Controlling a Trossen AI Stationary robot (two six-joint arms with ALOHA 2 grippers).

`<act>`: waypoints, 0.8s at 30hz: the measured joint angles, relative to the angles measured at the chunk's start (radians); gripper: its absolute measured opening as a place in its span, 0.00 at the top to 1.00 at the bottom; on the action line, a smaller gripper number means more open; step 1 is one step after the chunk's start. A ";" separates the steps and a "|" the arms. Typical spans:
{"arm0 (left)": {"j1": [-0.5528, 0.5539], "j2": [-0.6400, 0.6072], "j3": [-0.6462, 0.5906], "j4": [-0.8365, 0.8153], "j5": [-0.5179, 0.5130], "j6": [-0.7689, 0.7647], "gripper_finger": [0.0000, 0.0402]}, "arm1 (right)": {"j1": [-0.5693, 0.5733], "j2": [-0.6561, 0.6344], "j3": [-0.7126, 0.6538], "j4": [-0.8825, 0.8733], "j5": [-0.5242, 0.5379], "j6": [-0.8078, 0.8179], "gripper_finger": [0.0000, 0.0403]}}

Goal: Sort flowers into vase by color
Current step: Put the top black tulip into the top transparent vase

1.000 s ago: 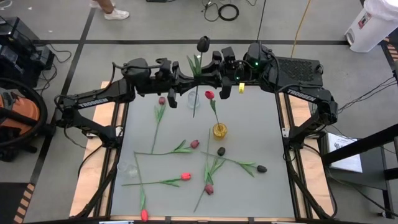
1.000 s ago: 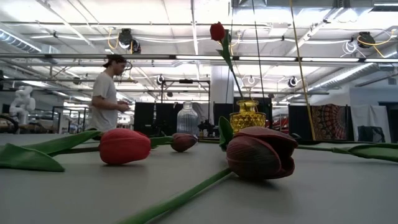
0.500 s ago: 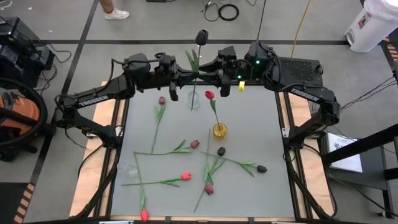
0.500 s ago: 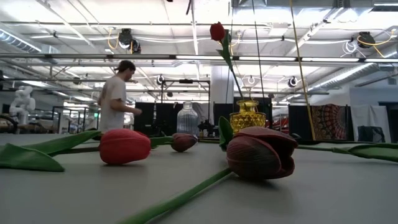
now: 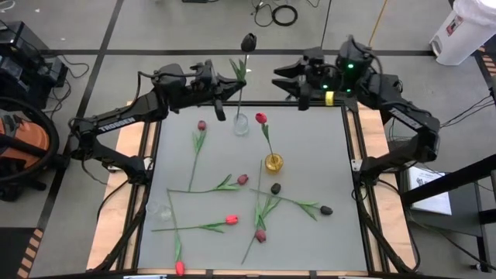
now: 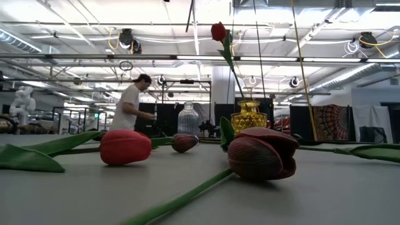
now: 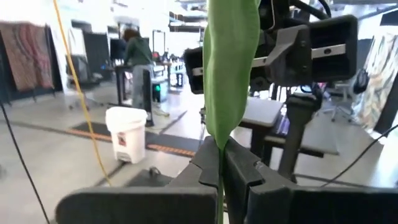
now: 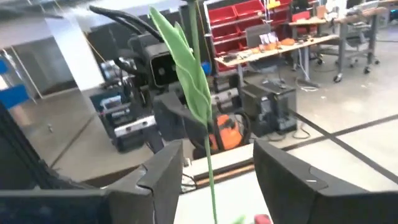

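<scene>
From above, we see the left gripper (image 5: 225,84) at the table's far edge, closed on the thin green stem of a black tulip (image 5: 248,42) whose dark head stands beyond that edge; the stem hangs in the air, not in the clear glass vase (image 5: 241,124). The right gripper (image 5: 280,80) hangs a little apart to the right of the stem, fingers spread and empty. A red tulip (image 5: 261,118) stands in the yellow vase (image 5: 273,163) near the table's middle. The other flowers (image 5: 232,220) lie flat and scattered on the grey table (image 5: 325,155): bright red-pink, maroon and black heads on long stems with green leaves.

At table height, we see a red head (image 6: 125,147) and a maroon head (image 6: 261,153) lying close to the camera, with both vases behind them. A person (image 6: 131,107) stands in the room beyond.

Through the left wrist, we see a broad green leaf (image 7: 230,62) rising from between the two fingers, which are pressed together on the stem.

Through the right wrist, we see the stem and its leaf (image 8: 186,62) upright beyond the wide-apart fingers (image 8: 165,171), not touching them.
</scene>
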 joint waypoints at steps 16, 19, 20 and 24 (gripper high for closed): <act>0.080 0.006 -0.128 0.034 0.004 -0.078 0.99 | -0.015 -0.258 0.000 -0.405 0.144 -0.135 0.53; 0.110 -0.021 -0.164 0.031 0.004 -0.079 0.99 | -0.015 -0.294 0.000 -0.475 0.192 -0.147 0.53; 0.122 -0.034 -0.177 0.030 0.003 -0.079 0.99 | -0.015 -0.307 0.000 -0.495 0.211 -0.151 0.53; 0.195 -0.102 -0.243 0.033 -0.003 -0.071 1.00 | -0.015 -0.346 0.000 -0.540 0.274 -0.146 0.53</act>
